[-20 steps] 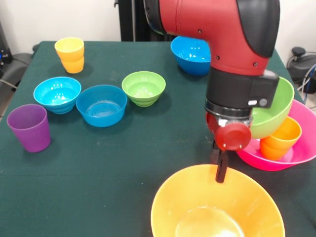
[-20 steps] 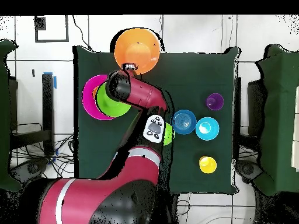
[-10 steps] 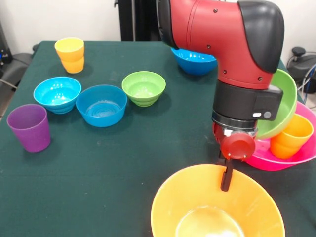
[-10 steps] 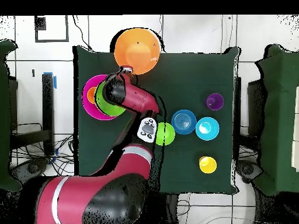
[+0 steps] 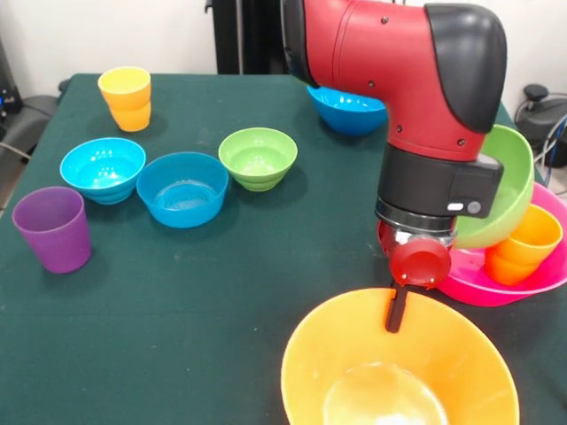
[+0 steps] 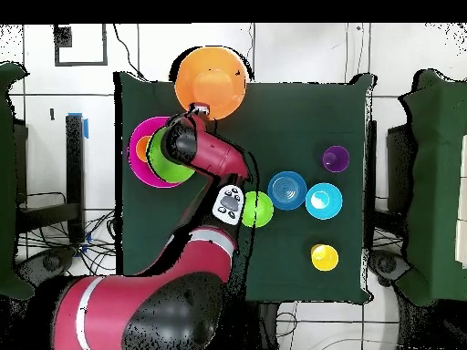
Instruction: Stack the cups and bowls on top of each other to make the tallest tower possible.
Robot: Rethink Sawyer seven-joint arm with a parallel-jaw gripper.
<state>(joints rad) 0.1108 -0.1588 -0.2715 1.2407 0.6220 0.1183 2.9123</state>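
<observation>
The large orange bowl sits at the near edge of the surface, right of centre in the front view, open side up. One dark finger of the gripper reaches down just inside the bowl's far rim, against the inner wall; whether a second finger presses the outside, and so whether the fingers are closed on the rim, cannot be told. The red and black arm comes down directly above.

Just right of it, the large pink bowl lies flat, holding an orange cup open side up and a medium green bowl tilted on top.

Far side, behind the arm: a medium blue bowl, partly hidden.

Left half of the surface: a small green bowl, a small blue bowl and a small cyan bowl in a row, the latter two nearly touching. A purple cup stands near left, upright. A yellow cup stands far left, upright.
</observation>
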